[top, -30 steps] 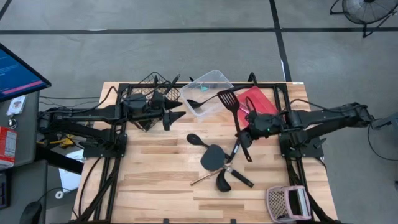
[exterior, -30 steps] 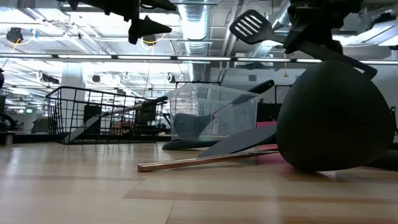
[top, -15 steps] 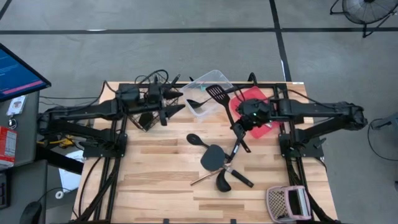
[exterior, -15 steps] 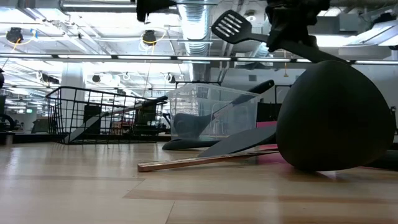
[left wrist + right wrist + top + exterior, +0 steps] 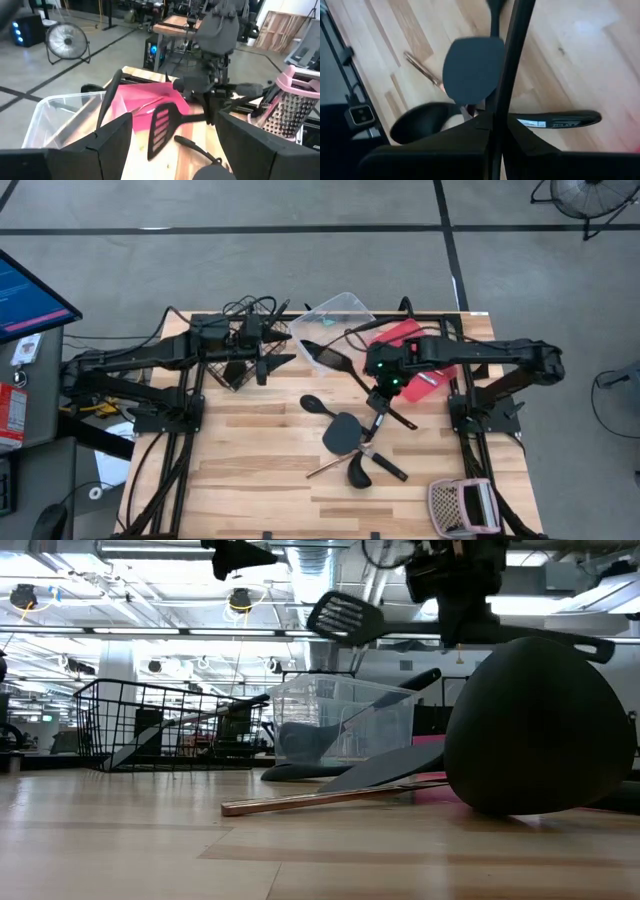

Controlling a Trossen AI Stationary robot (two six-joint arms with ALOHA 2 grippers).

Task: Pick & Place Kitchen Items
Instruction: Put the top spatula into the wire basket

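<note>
High view: right claw (image 5: 384,385) pinches slotted spatula (image 5: 330,357) at the clear tub's (image 5: 350,307) rim (left claw (image 5: 272,352) spread).

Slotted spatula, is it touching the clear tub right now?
Apart. The low view shows the slotted spatula in the right gripper, well above the clear tub.

Room: grey concrete floor (image 5: 300,270) crossed by dark tape lines (image 5: 250,228). Butcher-block wooden bench (image 5: 250,470) stands mid-floor. A monitor (image 5: 30,295) with blue screen sits beside the bench's left edge. A floor fan (image 5: 590,198) stands at far right; the same fan (image 5: 67,42) shows in the left wrist view. Low view: open ceiling with silver ductwork (image 5: 320,580) and bright strip lights (image 5: 90,632). Leaning wood panels (image 5: 280,30) and another wooden table (image 5: 175,25) stand well beyond.
</note>
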